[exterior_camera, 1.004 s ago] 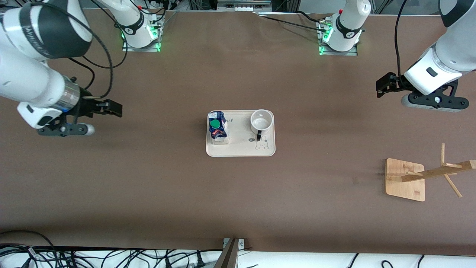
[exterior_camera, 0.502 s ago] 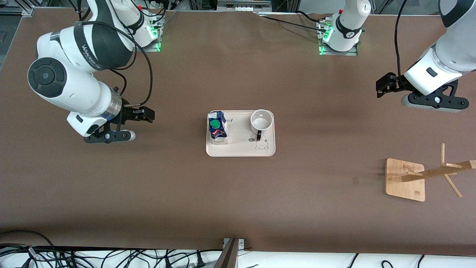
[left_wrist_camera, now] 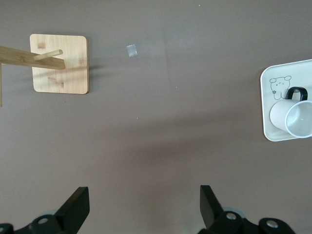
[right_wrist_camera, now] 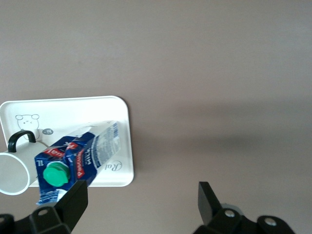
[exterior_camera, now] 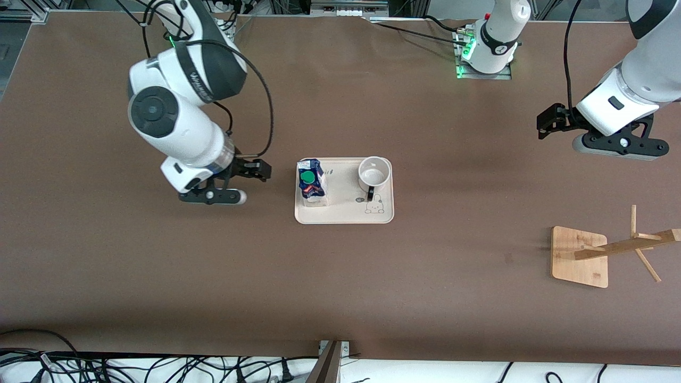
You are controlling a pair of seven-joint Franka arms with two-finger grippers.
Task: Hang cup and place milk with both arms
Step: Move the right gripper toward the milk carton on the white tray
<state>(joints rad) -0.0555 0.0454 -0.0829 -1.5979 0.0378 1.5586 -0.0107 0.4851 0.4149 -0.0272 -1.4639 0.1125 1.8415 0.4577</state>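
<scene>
At centre-left, your right gripper (exterior_camera: 259, 169) hangs wide open beside the blue-topped, green-capped milk carton (exterior_camera: 312, 183) on the cream plastic tray (exterior_camera: 344, 214); lower it squarely. The white black-handled cup (exterior_camera: 374, 172) stands there. Upper right, the left gripper (exterior_camera: 548, 122) waits, open.

I read the table (exterior_camera: 340, 298) as a matt brown sheet, faintly grainy. Tray (exterior_camera: 346, 215) looks like smooth cream plastic, low sheen. Cup (exterior_camera: 374, 173): glossy white glaze, black handle. Milk (exterior_camera: 312, 183): printed carton paper, slick, with a green plastic cap. Rack (exterior_camera: 580, 257): pale bare wood, visible grain. Arm shells (exterior_camera: 175, 114) glossy white plastic.
</scene>
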